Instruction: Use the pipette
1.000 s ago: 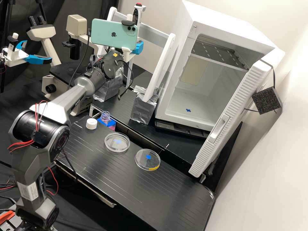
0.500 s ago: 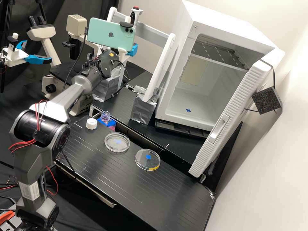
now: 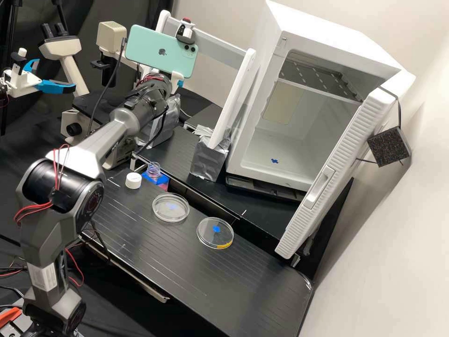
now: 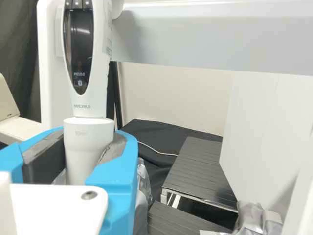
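Left to right in the high view, a second arm [image 3: 23, 82] stands at ten o'clock, and the pale microscope [image 3: 61, 47] is also at ten, just beyond it. The dark grey arm [image 3: 93, 150] rises from eight o'clock and stretches toward eleven. White cap [image 3: 133, 180] sits on the black counter [image 3: 187, 271] at nine o'clock. From the cap, the clear bottle [image 3: 153, 169] is near, at two o'clock, with blue material [image 3: 161, 179] around it and a bit of pink below.

A mint phone [image 3: 159, 52] is mounted above the arm's wrist, at eleven o'clock. Next to it is the claw [image 3: 177, 78], closed on the pipette [image 3: 184, 31], whose red-topped end shows above the phone. In the wrist view, the two blue fingers [image 4: 120, 183] press from either side on the pale lower body, under the dark display [image 4: 80, 44], and the pipette is held close to upright in front of a white frame [image 4: 49, 68].

Back in the high view, a clear round dish [image 3: 170, 207] lies at four o'clock from the cap, with a foil-wrapped base [image 3: 209, 160] farther back, at one o'clock from that dish. The second dish [image 3: 215, 232], yellow on its rim, is at four o'clock from the first, near but apart. The white incubator [image 3: 299, 105] is at two o'clock, its door [image 3: 334, 171] open, with a black block [image 3: 389, 146] at three.
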`<control>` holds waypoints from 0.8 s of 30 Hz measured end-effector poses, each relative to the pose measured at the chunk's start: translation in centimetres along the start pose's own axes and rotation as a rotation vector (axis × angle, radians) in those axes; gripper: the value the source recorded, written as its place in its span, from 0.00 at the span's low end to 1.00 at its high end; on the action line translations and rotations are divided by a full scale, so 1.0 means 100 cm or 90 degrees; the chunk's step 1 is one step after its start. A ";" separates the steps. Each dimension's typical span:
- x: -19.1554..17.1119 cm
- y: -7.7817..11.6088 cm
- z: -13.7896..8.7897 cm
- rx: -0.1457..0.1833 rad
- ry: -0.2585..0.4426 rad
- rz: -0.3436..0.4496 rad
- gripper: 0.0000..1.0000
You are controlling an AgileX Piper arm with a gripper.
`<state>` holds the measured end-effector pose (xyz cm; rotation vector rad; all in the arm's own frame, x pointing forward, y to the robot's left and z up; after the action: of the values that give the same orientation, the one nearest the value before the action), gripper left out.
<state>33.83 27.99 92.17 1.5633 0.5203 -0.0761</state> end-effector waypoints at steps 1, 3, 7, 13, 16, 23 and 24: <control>0.000 0.000 0.000 -0.003 0.000 0.000 0.00; 0.000 0.000 0.000 -0.003 0.000 0.000 0.00; 0.000 0.000 0.000 -0.008 0.002 0.001 0.00; -0.011 0.014 -0.002 -0.006 0.026 0.033 0.00; -0.023 0.024 -0.008 -0.004 0.043 0.061 0.00; -0.037 0.040 -0.019 0.004 0.060 0.104 0.00; -0.037 0.040 -0.019 0.000 0.056 0.102 0.00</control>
<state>31.52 28.95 97.37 1.6086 0.4618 0.1161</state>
